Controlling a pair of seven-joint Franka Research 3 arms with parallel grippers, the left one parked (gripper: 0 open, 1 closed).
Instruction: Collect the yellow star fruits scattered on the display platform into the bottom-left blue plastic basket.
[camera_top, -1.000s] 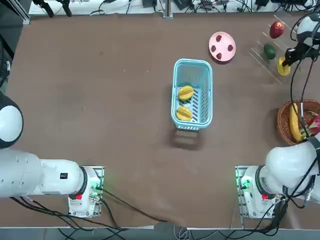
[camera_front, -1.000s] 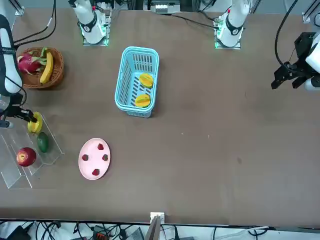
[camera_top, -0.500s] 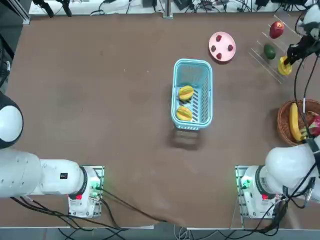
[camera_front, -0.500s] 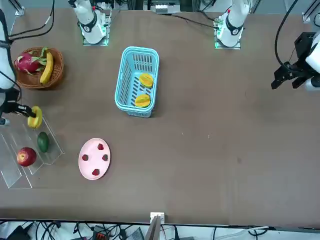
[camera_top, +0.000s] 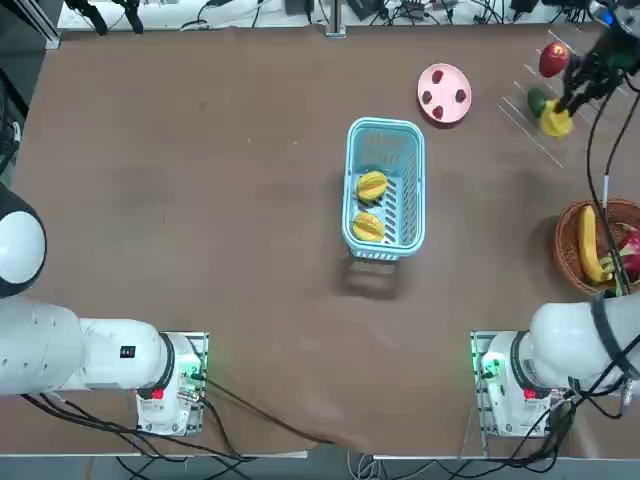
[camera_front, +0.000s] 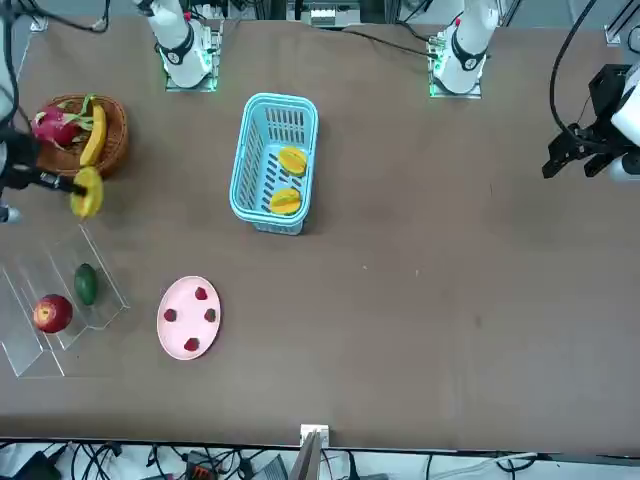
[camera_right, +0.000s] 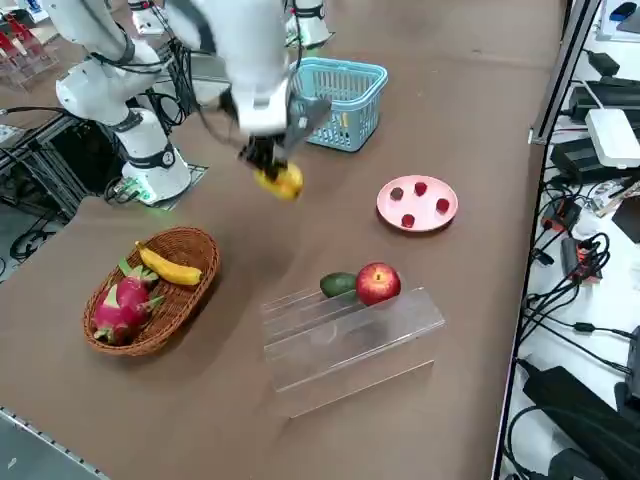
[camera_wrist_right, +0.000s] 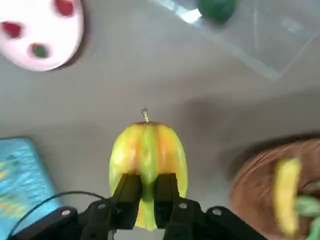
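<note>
Near the centre of the top view, the blue plastic basket (camera_top: 385, 188) sits on the brown desk (camera_top: 220, 200) with two yellow star fruits (camera_top: 370, 205) lying inside it, one above the other toward its left wall. At upper right, the pink plate (camera_top: 444, 93) carries four small red berries, and further right the clear display platform (camera_right: 345, 335) bears a red apple (camera_right: 378, 283) and a green fruit (camera_right: 339, 284) side by side on its upper step, its lower steps bare. At the right edge, the wicker basket (camera_top: 590, 243) contains a banana and a pink dragon fruit. The right gripper (camera_wrist_right: 146, 192) hangs in the air between the platform and the wicker basket, its fingers pinched narrowly on the third star fruit (camera_wrist_right: 147, 160), clear of the desk. Wide bare desk lies between this fruit and the blue basket, and the upper left of the top view is uncluttered.
</note>
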